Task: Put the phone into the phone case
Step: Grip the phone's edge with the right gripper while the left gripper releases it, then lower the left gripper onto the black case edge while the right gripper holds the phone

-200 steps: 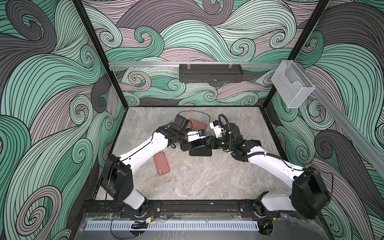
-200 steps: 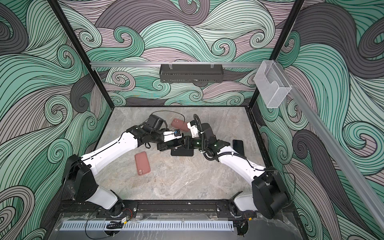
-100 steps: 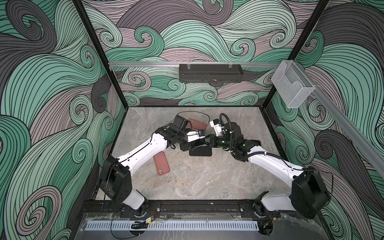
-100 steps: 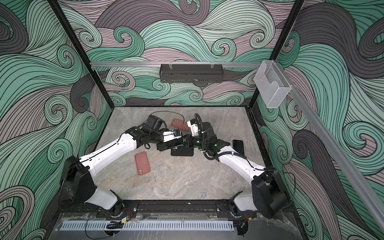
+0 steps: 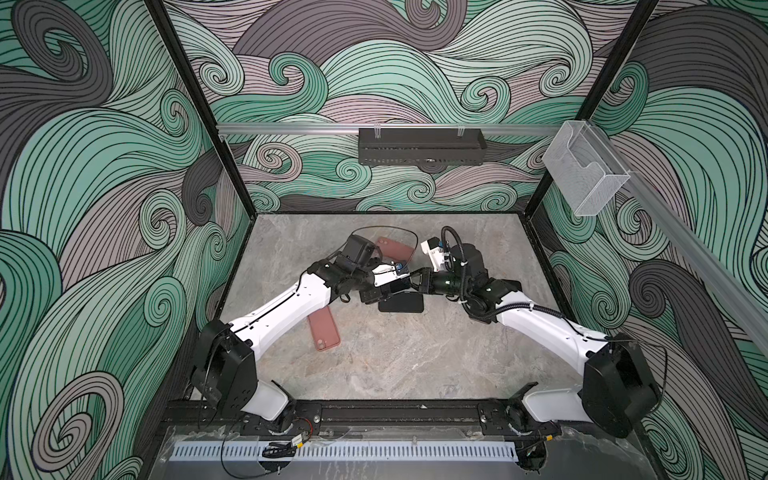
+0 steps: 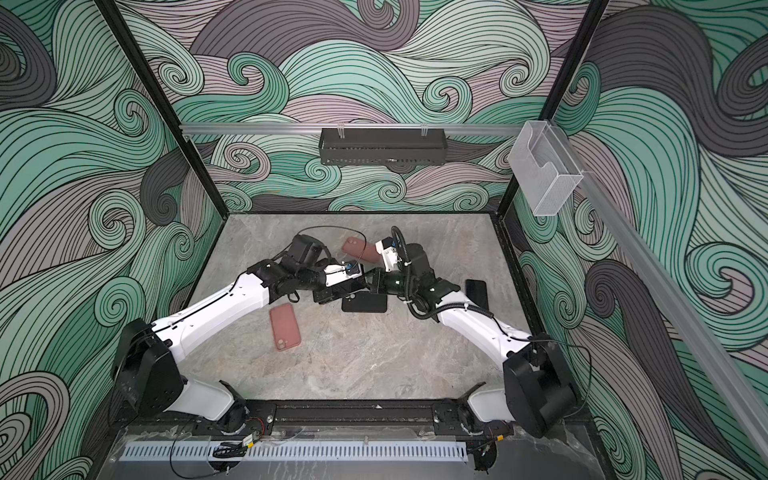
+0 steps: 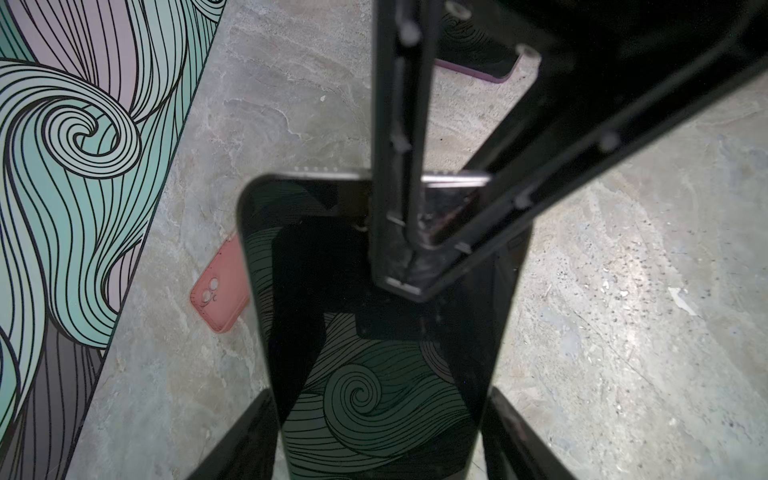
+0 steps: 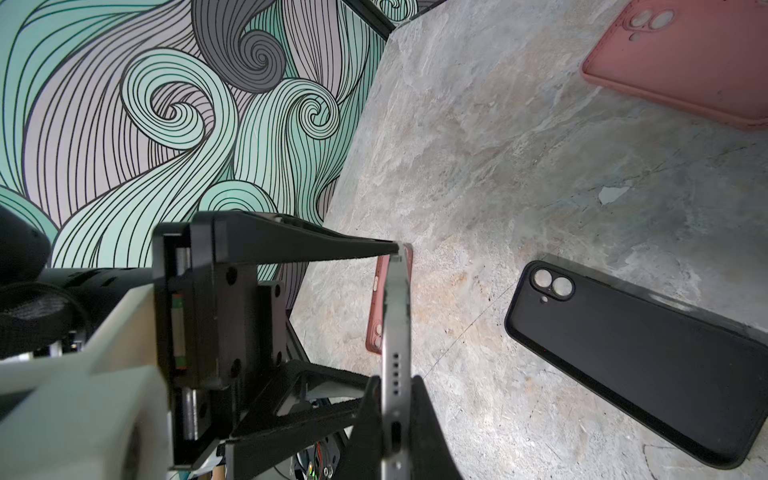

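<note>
Near the middle of the tabletop (image 5: 415, 365), a little toward its back edge, both arms meet over one dark phone (image 7: 374, 374). The left gripper (image 5: 390, 287) is clamped across the phone's width: in the left wrist view its two fingers (image 7: 249, 436) press the long sides, and the glossy screen mirrors the wall's swirls. The right gripper (image 8: 395, 401) is pinched tight on the end of the phone that has the port and speaker holes, one finger on each face. In the right wrist view the phone shows edge-on and is held off the tabletop.

The black phone case (image 5: 401, 306) lies flat on the tabletop just below the held phone and toward the front edge, empty, with its camera cutouts showing in the right wrist view. That view shows it apart from the phone.

A pink case (image 5: 324, 330) lies flat toward the front-left, beside the left arm. A darker reddish case (image 5: 397, 249) lies behind the two grippers, near the back edge. In a top view another dark phone-shaped item (image 6: 476, 291) lies near the right edge, beside the right arm.
</note>
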